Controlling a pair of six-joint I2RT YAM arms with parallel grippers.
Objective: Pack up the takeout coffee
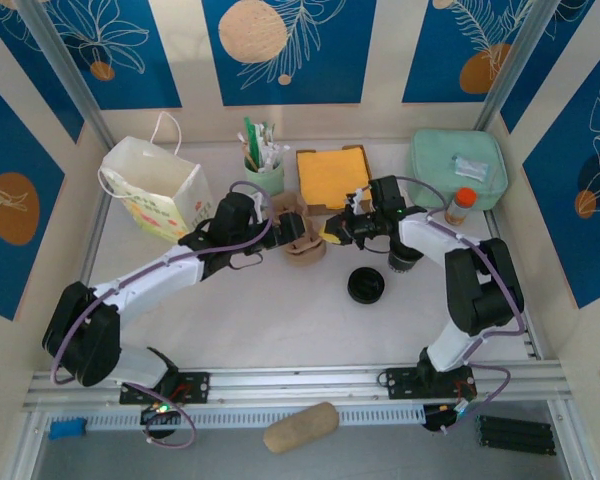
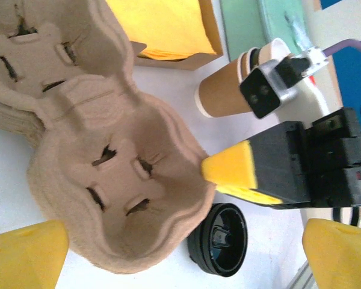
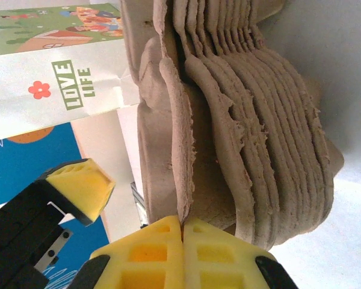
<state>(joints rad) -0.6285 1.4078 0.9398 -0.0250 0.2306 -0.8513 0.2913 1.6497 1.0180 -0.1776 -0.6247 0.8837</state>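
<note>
You see the takeout coffee on the table before the carrier stack, brown sides in view. Right gripper pinched tight on the rim of the top carrier. Left gripper spread wide, fingertips cropped. Bag reads "LOVE LIFE".
</note>
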